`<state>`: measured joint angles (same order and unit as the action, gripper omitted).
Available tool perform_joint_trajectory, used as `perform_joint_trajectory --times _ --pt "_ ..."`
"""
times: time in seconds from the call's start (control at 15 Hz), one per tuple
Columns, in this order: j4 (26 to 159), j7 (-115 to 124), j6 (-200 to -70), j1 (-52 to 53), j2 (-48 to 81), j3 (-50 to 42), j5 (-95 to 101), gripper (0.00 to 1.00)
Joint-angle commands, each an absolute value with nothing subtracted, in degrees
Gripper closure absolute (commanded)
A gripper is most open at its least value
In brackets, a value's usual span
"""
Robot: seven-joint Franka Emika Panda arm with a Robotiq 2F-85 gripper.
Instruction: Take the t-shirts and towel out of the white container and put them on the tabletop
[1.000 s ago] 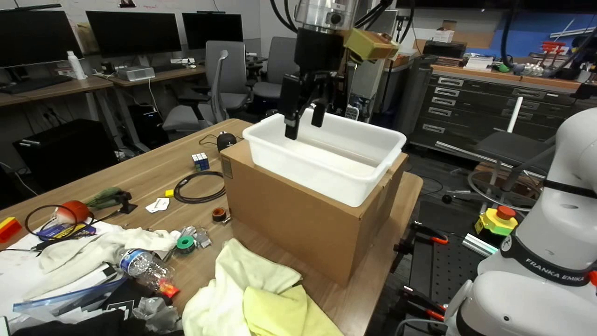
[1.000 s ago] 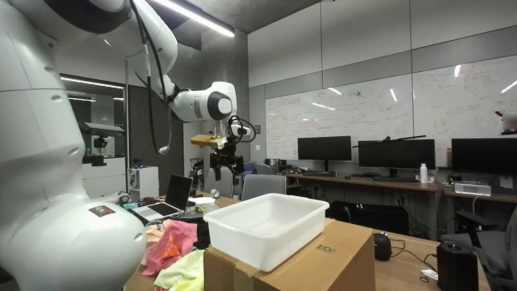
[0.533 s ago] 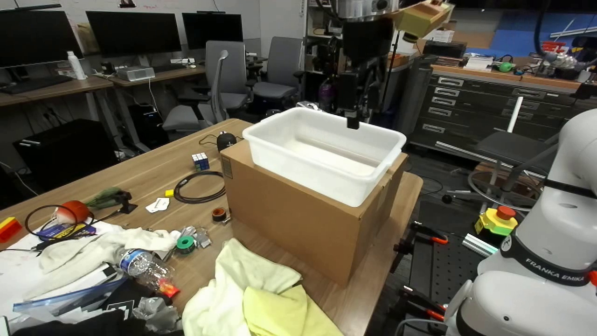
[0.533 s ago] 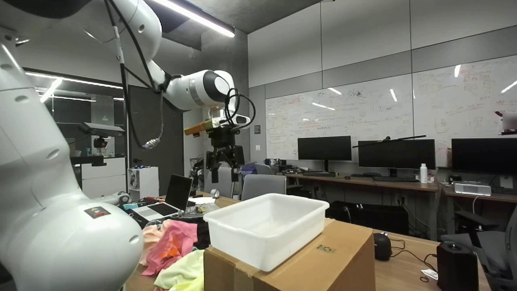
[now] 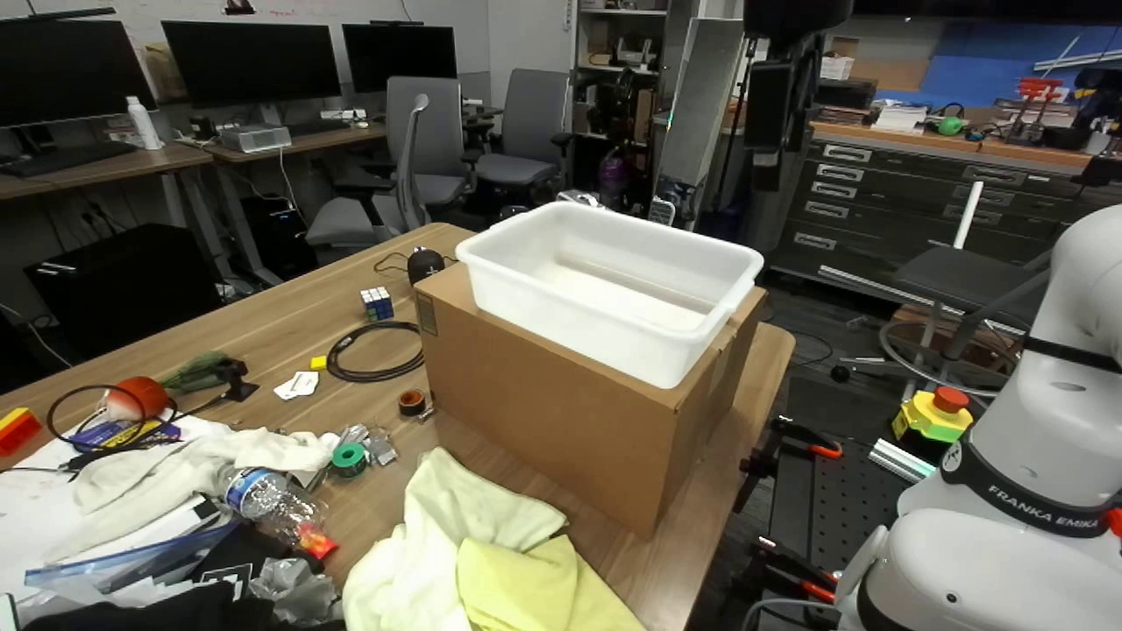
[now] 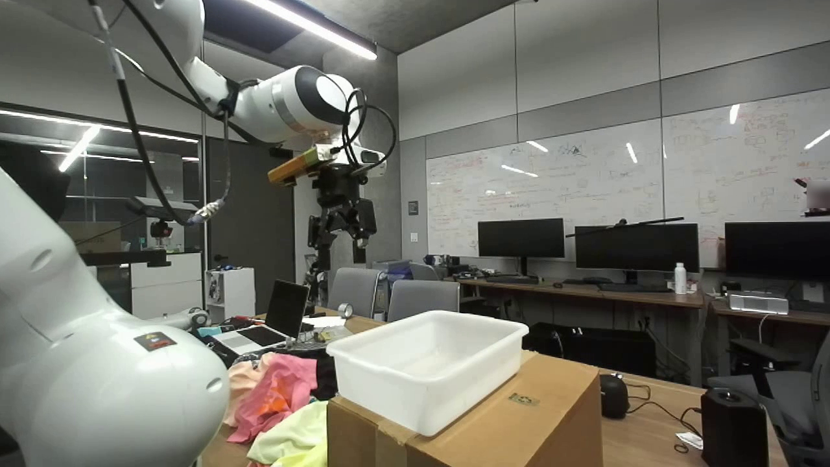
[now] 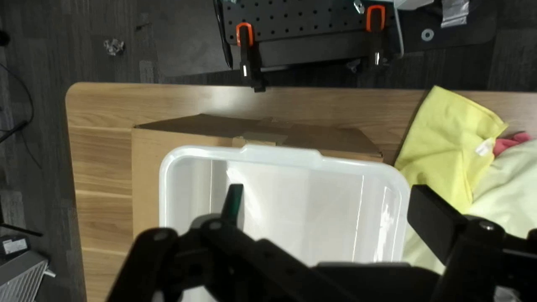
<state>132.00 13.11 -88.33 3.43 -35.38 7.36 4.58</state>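
The white container (image 5: pixel 570 333) stands on a cardboard box; it also shows in an exterior view (image 6: pixel 382 395) and in the wrist view (image 7: pixel 281 155). No cloth shows in the visible part of its inside. A yellow cloth (image 5: pixel 526 583) and a pale cloth (image 5: pixel 421 561) lie on the tabletop beside the box, also in the wrist view (image 7: pixel 447 138). A pink cloth (image 6: pixel 285 392) lies near them. I cannot tell which is the towel. My gripper (image 7: pixel 327 197) is open with nothing between its fingers, high above the container; it shows in an exterior view (image 6: pixel 340 253).
The cardboard box (image 5: pixel 552 438) stands near the table edge. Clamps (image 7: pixel 247 54) grip the robot stand beside it. A bottle (image 5: pixel 272 504), cable (image 5: pixel 377 350), Rubik's cube (image 5: pixel 377 303) and laptop (image 6: pixel 285 318) sit on the table.
My gripper has risen well above the container and moved back toward the robot base side, staying open. The container and cloths have not moved.
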Motion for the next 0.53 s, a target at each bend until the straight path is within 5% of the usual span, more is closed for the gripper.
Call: perform_joint_trajectory --times 0.0,0.47 --pt "136.14 13.19 -96.68 2.71 -41.64 6.67 5.29 0.00" --pt "139.00 12.90 -103.47 1.89 -43.64 6.68 4.19 0.00"
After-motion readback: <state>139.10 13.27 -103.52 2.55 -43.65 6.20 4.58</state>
